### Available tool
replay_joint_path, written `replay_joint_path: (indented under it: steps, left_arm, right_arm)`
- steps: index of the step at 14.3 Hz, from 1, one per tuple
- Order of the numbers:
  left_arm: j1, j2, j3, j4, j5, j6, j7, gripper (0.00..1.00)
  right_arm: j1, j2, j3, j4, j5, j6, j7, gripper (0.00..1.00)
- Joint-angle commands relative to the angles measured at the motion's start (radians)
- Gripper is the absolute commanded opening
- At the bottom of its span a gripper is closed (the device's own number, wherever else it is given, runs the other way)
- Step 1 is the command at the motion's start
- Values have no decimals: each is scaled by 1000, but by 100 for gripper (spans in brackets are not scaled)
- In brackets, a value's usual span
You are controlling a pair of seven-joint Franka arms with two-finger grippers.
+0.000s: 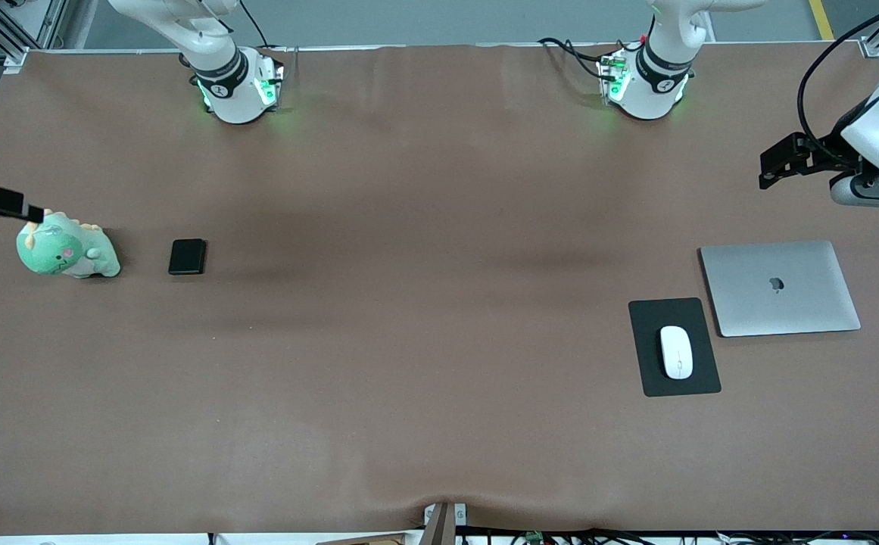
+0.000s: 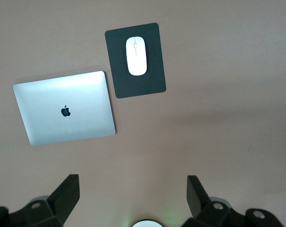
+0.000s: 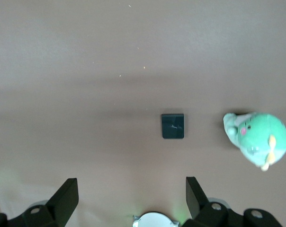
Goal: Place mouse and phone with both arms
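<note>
The white mouse [image 1: 677, 351] lies on a black mouse pad [image 1: 651, 318] toward the left arm's end of the table; it also shows in the left wrist view [image 2: 136, 56]. The black phone [image 1: 187, 256] lies flat on the brown table toward the right arm's end; it also shows in the right wrist view [image 3: 173, 126]. My left gripper [image 1: 771, 170] hangs open and empty high over bare table beside the laptop, and its own view [image 2: 132, 189] shows this too. My right gripper [image 1: 26, 210] hangs open and empty over the table's end by the plush, as its own view [image 3: 132, 190] shows.
A closed silver laptop [image 1: 780, 288] lies beside the mouse pad, slightly farther from the front camera. A green plush dinosaur [image 1: 68, 253] sits beside the phone, toward the table's end. The brown table cover is smooth at its near edge.
</note>
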Motion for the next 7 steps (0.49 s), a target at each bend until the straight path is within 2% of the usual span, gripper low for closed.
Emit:
replay_joint_path:
  steps: [1,4,7]
  left_arm:
    - [3,-3,-1,5,5,8,24,100]
    - [3,-3,-1,4,10,12,24,100]
    - [3,-2,-1,4,10,12,24,100]
  right_arm:
    - [-19,-127,74,-144,-83,37,58,100]
    - [-22,-279,94,-336,-105,134,59,100]
    - [-22,-327,100,-389,-105,136,59,100]
